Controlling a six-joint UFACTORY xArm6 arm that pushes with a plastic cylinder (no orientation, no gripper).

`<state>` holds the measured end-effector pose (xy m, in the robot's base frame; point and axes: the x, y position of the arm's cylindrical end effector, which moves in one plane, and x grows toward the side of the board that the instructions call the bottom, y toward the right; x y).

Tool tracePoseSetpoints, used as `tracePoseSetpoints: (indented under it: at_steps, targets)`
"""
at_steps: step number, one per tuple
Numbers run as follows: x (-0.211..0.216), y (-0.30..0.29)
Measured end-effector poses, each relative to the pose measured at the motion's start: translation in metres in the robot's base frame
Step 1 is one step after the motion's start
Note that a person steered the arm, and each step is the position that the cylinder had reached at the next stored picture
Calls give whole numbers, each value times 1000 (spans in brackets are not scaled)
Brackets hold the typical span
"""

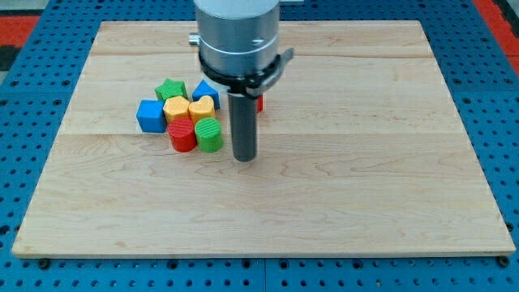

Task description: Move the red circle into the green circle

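The red circle [182,136] is a short red cylinder at the view's left of centre. The green circle [209,135] is a green cylinder right beside it on its right, touching or nearly touching. My tip [245,157] is the lower end of the dark rod, a short way to the right of the green circle and slightly below it, not touching any block.
Behind the two circles lie a blue cube [151,115], a green star-like block [171,89], a yellow block [176,108], a yellow heart [202,108] and a blue block [205,92]. A red block [259,102] peeks out behind the rod. All sit on the wooden board [365,162].
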<state>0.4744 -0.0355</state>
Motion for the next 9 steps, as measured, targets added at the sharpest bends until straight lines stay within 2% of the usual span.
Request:
tracePoseSetpoints:
  at_steps: [1, 2, 3, 4, 5, 6, 7, 9]
  targets:
    - [-34, -44]
    - [2, -31]
    - [27, -45]
    - [6, -128]
    - [-9, -160]
    - [-9, -162]
    - [-11, -187]
    - [-14, -186]
